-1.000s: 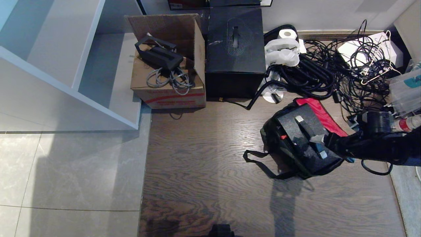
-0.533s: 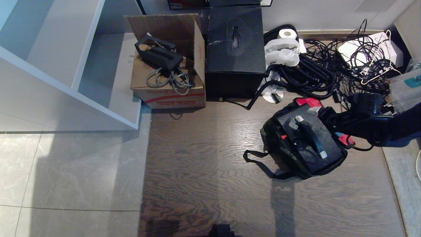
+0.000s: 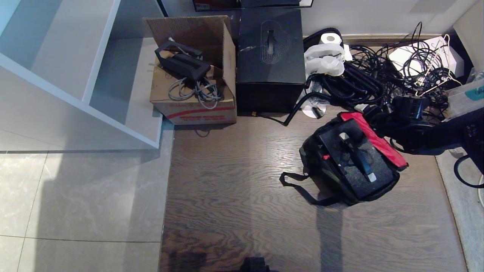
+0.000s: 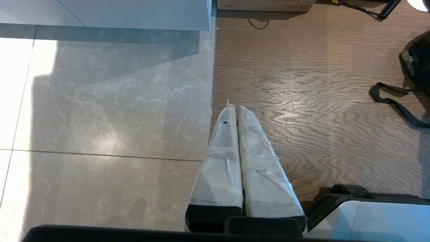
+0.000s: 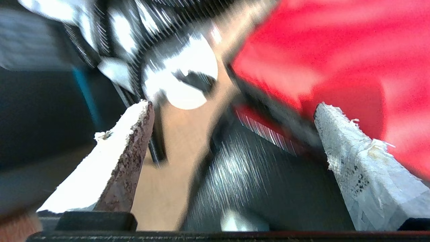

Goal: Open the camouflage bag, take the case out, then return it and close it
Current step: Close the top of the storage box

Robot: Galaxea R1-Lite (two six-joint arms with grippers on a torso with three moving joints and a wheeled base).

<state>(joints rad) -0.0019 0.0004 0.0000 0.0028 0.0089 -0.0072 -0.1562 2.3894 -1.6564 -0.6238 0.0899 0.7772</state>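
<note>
beside the red lid, the right gripper (image 5: 231, 107) gapes wide, holding nothing; the case (image 3: 353, 160) sits inside the camouflage bag (image 3: 314, 156); nearby cables (image 3: 363, 88) could snag the arm, dragging the lid askew

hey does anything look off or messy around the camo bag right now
Yes. The camouflage bag is open, its red lid flopped back, and the case sits tilted in it. Behind lies a tangled cable pile.
</note>
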